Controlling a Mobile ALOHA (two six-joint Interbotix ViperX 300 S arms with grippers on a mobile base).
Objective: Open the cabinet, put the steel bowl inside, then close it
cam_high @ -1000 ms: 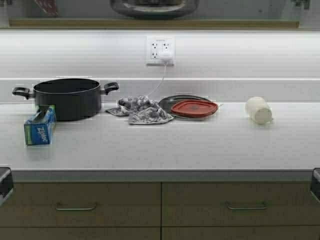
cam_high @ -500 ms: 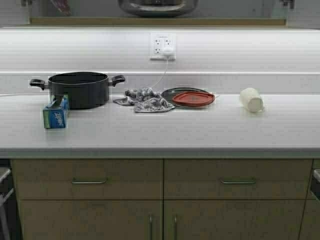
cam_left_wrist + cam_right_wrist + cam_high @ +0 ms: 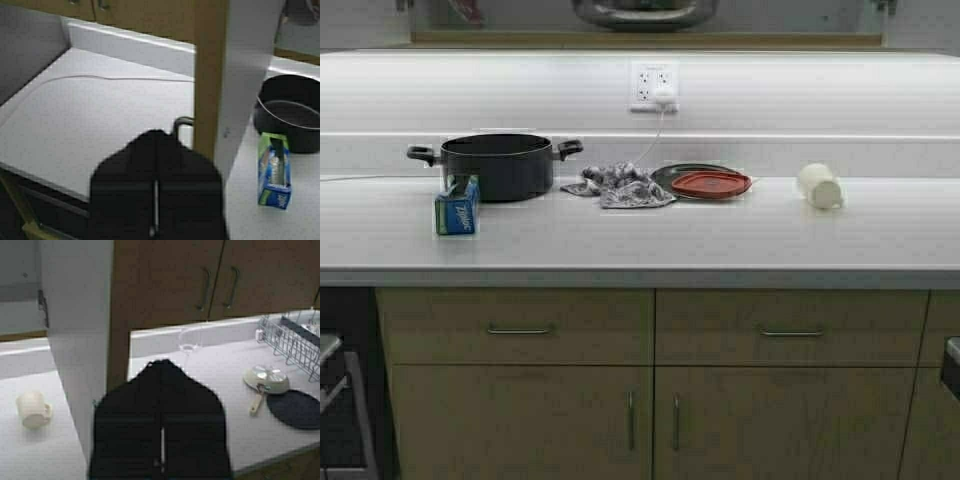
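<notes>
The steel bowl (image 3: 645,12) sits on the shelf of the cabinet (image 3: 640,41), whose tan bottom edge runs along the top of the high view. Both doors stand open. In the left wrist view the left door shows edge-on (image 3: 205,75), with a pale grey inner face and a metal handle (image 3: 182,122). My left gripper (image 3: 156,132) is shut, just outside that door beside the handle. In the right wrist view the right door (image 3: 120,315) shows its tan edge and grey inner face. My right gripper (image 3: 161,362) is shut, close beside it.
On the white counter (image 3: 720,235) stand a black two-handled pot (image 3: 498,165), a blue Ziploc box (image 3: 457,207), a crumpled cloth (image 3: 620,186), a dark plate with a red lid (image 3: 708,182) and a white mug (image 3: 819,186). Below are drawers and lower doors (image 3: 650,420).
The robot has driven backward from the counter. The counter has receded in the high view and the lower drawers and doors have come into sight.
</notes>
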